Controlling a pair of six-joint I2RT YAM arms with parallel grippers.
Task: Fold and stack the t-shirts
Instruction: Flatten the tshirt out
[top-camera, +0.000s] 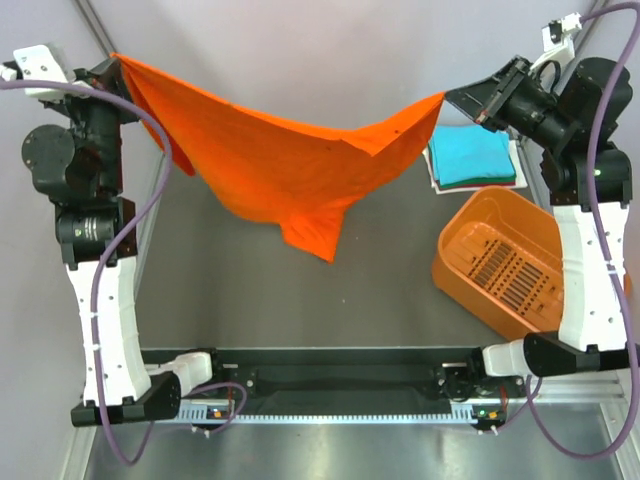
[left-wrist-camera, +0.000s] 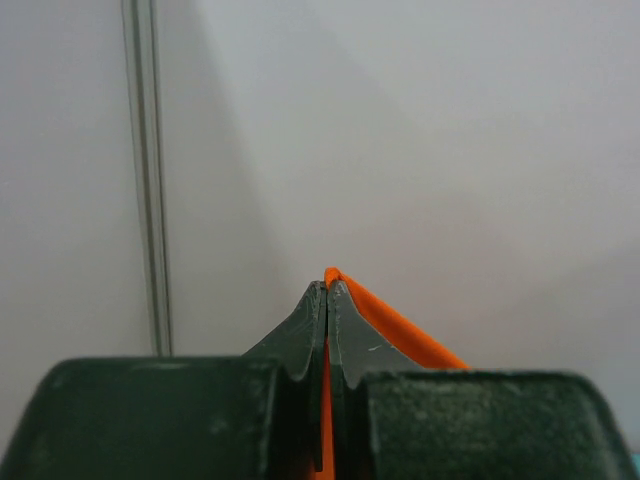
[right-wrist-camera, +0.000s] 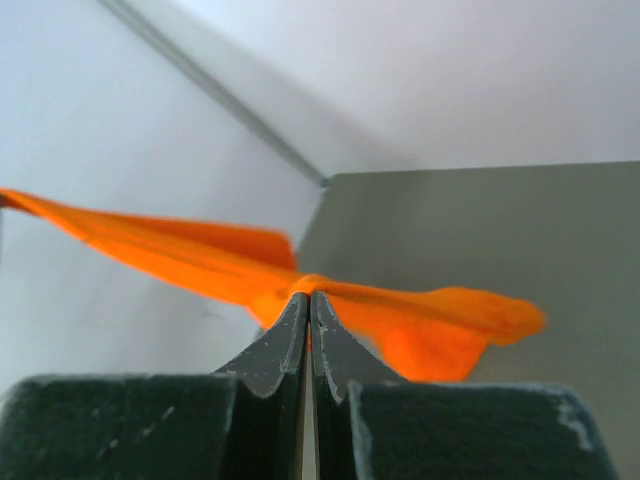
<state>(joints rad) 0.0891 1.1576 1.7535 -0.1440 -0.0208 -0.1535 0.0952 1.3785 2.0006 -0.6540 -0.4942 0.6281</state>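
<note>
A bright orange t-shirt (top-camera: 290, 160) hangs in the air, stretched between both arms and sagging in the middle above the table. My left gripper (top-camera: 116, 60) is shut on its left corner at the far left; the wrist view shows orange cloth (left-wrist-camera: 395, 325) pinched between the closed fingers (left-wrist-camera: 327, 285). My right gripper (top-camera: 448, 97) is shut on the right corner, with the orange t-shirt (right-wrist-camera: 200, 255) spreading out from the fingertips (right-wrist-camera: 308, 297). A folded turquoise t-shirt (top-camera: 472, 155) lies on a stack with white and dark ones at the far right.
An orange slotted plastic basket (top-camera: 500, 262) sits on the table at the right, beside the right arm. Grey walls stand close behind and to the left. A black rail runs along the near edge between the arm bases.
</note>
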